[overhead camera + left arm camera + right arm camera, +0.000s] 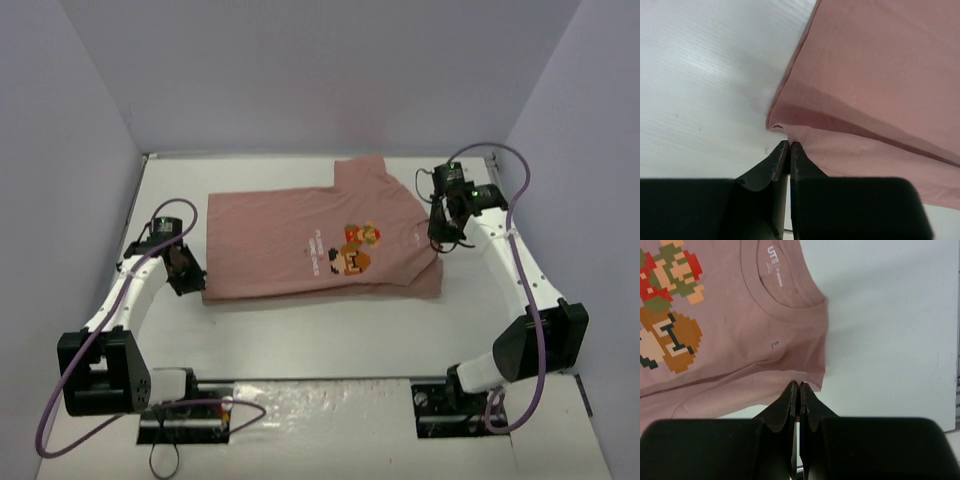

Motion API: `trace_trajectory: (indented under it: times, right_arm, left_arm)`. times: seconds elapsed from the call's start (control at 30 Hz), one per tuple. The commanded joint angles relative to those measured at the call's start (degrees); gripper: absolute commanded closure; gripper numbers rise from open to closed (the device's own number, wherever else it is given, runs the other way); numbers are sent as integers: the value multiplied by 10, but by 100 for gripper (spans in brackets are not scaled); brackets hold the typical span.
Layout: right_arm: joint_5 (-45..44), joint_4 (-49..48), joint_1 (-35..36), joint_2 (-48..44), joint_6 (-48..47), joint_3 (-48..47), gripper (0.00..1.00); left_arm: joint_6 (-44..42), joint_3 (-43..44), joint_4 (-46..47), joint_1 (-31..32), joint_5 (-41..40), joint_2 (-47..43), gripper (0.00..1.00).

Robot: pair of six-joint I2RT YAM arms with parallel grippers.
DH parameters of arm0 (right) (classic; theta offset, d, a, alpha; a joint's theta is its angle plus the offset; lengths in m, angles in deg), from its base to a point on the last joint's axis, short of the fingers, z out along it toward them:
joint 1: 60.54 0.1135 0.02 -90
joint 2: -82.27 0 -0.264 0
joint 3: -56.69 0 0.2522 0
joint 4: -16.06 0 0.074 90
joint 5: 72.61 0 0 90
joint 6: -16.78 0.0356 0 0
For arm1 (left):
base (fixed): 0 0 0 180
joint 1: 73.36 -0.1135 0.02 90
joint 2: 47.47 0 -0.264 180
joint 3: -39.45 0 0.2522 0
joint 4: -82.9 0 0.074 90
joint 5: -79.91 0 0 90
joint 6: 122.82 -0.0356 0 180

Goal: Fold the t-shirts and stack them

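Observation:
The dusty-pink t-shirt (290,240) lies on the white table with its near part doubled over; the pixel-art figure print (356,248) faces up. My left gripper (192,274) is at the shirt's near-left corner. In the left wrist view the jaws (790,144) are shut, with the hem corner of the t-shirt (880,75) pinched at their tips. My right gripper (441,238) is at the shirt's right edge, beside the collar. In the right wrist view it (799,385) is shut on a fold of the t-shirt (730,355) just below the neckband (790,300).
The white table (330,330) is walled by pale lilac panels on the left, back and right. One sleeve (365,172) sticks out toward the back wall. Purple cables loop from both arms.

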State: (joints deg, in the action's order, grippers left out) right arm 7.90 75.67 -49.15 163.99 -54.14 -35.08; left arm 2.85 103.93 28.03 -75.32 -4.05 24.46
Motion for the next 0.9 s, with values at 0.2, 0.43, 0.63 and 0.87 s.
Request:
trace_trajectory:
  times: [0.2, 0.43, 0.63, 0.87]
  right_arm:
    - [-26, -64, 22, 117, -52, -74, 100]
    - [-19, -91, 30, 172, -55, -94, 100]
    - [-13, -100, 37, 220, -65, -126, 100]
    - [-2, -102, 29, 295, -52, -174, 100]
  left_arm:
    - [-11, 73, 68, -7, -31, 99, 100]
    - [-18, 103, 85, -7, -38, 153, 100]
    - [-21, 149, 89, -6, -38, 204, 100]
    - [-14, 171, 95, -7, -43, 251, 93]
